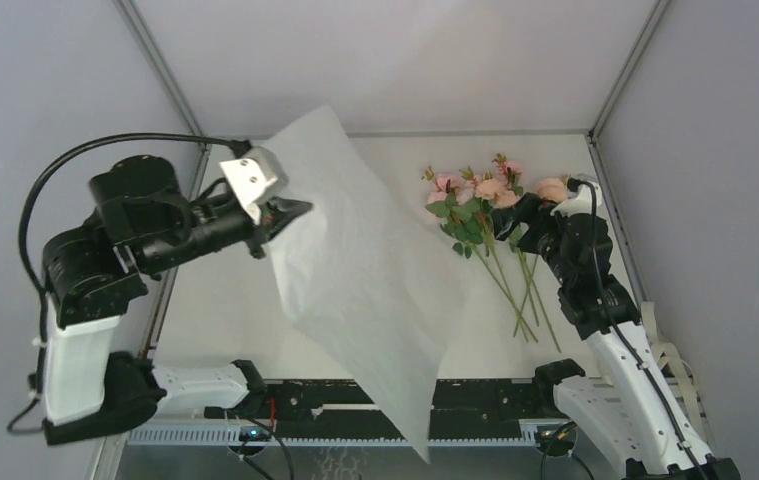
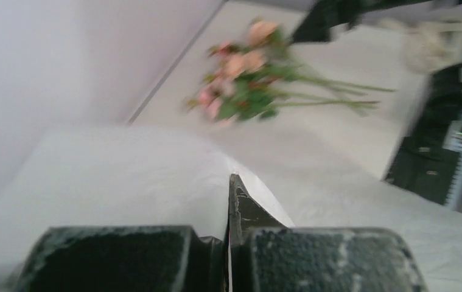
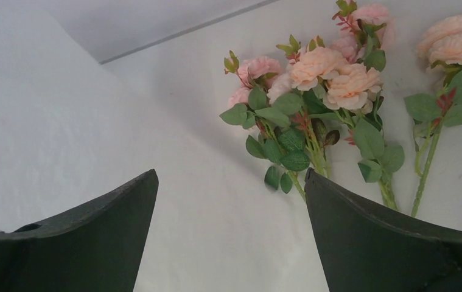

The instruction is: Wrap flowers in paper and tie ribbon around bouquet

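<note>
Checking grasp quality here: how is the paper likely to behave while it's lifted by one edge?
The paper is probably light and floppy: pinched at one edge by the left gripper, it hangs in a slanted drape. Its visible creases suggest it wrinkles easily and could tear at the pinch. It will likely sway when moved.

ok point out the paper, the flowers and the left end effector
paper (image 1: pixel 355 270) top view, middle of the lifted sheet
flowers (image 3: pixel 344 85) right wrist view, pink bloom mid-bunch
left end effector (image 1: pixel 295 212) top view, fingertips pinched on the paper's edge
</note>
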Controlling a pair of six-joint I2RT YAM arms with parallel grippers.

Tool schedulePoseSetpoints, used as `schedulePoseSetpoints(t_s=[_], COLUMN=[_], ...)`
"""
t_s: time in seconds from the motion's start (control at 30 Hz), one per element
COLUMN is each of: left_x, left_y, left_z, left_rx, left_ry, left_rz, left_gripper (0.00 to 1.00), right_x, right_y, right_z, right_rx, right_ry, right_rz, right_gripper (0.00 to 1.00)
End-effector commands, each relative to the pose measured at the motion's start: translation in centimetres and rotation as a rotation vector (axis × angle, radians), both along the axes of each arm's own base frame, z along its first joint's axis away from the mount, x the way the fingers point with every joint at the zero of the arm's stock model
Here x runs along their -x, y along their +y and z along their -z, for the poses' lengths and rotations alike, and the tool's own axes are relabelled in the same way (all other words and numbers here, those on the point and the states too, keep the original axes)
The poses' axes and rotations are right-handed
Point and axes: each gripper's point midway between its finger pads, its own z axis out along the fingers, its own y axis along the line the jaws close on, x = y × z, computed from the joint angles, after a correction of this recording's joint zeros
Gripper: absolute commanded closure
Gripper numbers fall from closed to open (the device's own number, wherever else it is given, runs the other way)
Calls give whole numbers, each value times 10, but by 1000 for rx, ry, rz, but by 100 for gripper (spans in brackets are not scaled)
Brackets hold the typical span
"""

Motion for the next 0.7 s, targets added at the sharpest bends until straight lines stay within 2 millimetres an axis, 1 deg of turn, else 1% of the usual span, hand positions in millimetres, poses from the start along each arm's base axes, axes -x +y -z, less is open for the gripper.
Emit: schedulePoseSetpoints(t_s=[0.0, 0.1, 0.17, 0.23, 0.27, 0.33, 0.4, 0.47, 0.53, 0.6, 0.67], left_x=[-30, -45, -55, -71, -77, -86, -94, -104, -113, -118, -122], left_y=[49, 58, 65, 73, 76, 80, 83, 91, 98, 102, 110], left_z=[31, 85, 113, 135, 150, 162, 170, 175, 183, 196, 210], left_rx=[-21, -104, -122, -141, -164, -171, -154, -131, -108, -92, -70], left_ry=[17, 89, 126, 138, 151, 163, 193, 218, 255, 307, 348], left_rz=[-199, -266, -308, -373, -396, -425, -438, -474, -501, -515, -548], left_gripper=[100, 100, 100, 100, 100, 100, 100, 100, 100, 100, 100], right_x=[3, 5, 6, 6, 5, 1, -6, -16, -23, -26, -27], right_y=[1, 17, 31, 47, 56, 78, 96, 106, 117, 131, 141], right_z=[2, 8, 18, 31, 37, 49, 59, 71, 89, 113, 145], right_rx=[25, 33, 51, 82, 95, 110, 104, 105, 110, 121, 149], right_ry=[2, 17, 36, 63, 75, 102, 132, 179, 231, 288, 369], right_rz=[-20, -75, -106, -135, -156, -216, -268, -276, -292, -323, -335], right_gripper=[1, 2, 2, 3, 3, 3, 4, 6, 9, 12, 13])
